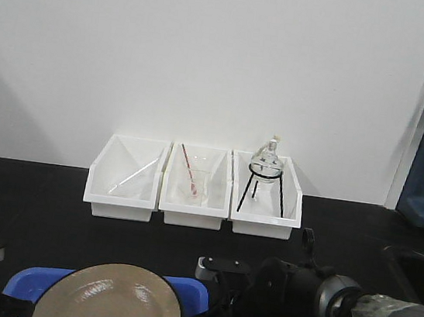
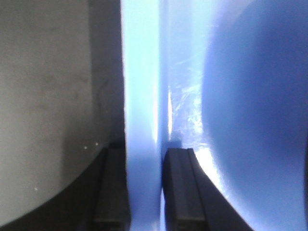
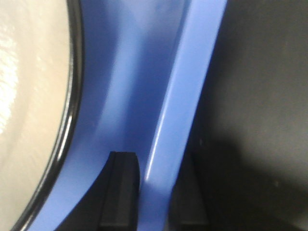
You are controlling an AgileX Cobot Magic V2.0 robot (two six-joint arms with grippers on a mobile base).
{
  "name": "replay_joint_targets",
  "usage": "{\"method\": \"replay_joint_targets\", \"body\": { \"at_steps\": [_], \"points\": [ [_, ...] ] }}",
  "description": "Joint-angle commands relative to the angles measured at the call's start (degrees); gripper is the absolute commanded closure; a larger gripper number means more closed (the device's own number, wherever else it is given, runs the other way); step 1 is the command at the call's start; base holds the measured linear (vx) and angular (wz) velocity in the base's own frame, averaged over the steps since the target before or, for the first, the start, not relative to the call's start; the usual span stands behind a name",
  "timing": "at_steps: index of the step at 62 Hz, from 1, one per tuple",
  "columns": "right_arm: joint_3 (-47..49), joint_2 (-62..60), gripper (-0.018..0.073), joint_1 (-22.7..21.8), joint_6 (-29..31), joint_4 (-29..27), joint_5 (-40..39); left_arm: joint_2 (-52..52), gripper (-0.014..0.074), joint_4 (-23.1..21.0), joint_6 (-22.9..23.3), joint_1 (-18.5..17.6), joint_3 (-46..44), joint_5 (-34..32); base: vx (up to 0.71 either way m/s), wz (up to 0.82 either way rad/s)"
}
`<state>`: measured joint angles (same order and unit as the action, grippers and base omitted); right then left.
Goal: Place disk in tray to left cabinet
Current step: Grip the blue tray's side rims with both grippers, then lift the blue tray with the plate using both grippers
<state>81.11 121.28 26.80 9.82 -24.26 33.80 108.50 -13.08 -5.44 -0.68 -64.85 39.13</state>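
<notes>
A big black table (image 1: 34, 205) takes up most of the floor in front of me. At its near edge is the blue tray (image 1: 21, 280), with the disk (image 1: 111, 298) lying flat inside it. Three white bins (image 1: 195, 187) stand by the wall, well apart from the tray. The left gripper (image 2: 144, 190) pinches the tray's left rim, one finger on each side. The right gripper (image 3: 156, 192) pinches the right rim the same way.
</notes>
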Motion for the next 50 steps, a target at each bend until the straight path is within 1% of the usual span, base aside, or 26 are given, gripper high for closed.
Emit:
{"method": "replay_joint_targets", "body": {
  "at_steps": [1,3,4,10,19,28,33,37,50],
  "points": [
    [3.0,-1.9,0.0563,0.6,1.0,1.9,8.1,-3.5,0.0600,-1.0,0.1,-0.3,-1.2,1.1,0.00,0.00],
    [4.2,-1.9,0.0563,0.6,0.8,2.1,9.2,-4.0,0.0600,-1.0,0.0,-0.3,-1.2,1.4,0.00,0.00],
    [8.4,-1.9,0.0563,0.6,-0.9,3.6,13.2,-5.4,0.0600,-1.1,0.0,-0.3,-2.4,3.5,0.00,0.00],
    [13.2,-1.9,0.0563,0.6,-3.7,6.4,17.8,-6.4,0.0600,-1.0,0.0,-0.3,-5.3,7.3,0.00,0.00],
    [19.2,-1.9,0.0563,0.6,-7.7,10.6,23.4,-6.9,0.0598,-1.2,0.0,-0.3,-12.0,14.1,0.00,0.00],
    [24.3,-1.9,0.0563,0.4,-9.5,12.6,28.0,-6.9,0.0597,-2.5,0.2,-0.3,-18.5,18.5,0.00,0.00],
    [26.8,-2.1,0.0563,-0.2,-9.8,12.8,30.3,-6.9,0.0597,-3.9,0.2,-0.6,-21.4,19.6,0.00,0.00],
    [28.3,-2.4,0.0563,-1.2,-10.7,12.9,32.0,-6.9,0.0597,-4.1,0.2,-1.3,-23.4,20.4,0.00,0.00],
    [29.6,-6.0,0.0563,-5.0,-12.3,13.5,33.7,-6.4,0.0597,-4.0,0.8,-5.5,-27.0,20.1,0.00,0.00]
  ]
}}
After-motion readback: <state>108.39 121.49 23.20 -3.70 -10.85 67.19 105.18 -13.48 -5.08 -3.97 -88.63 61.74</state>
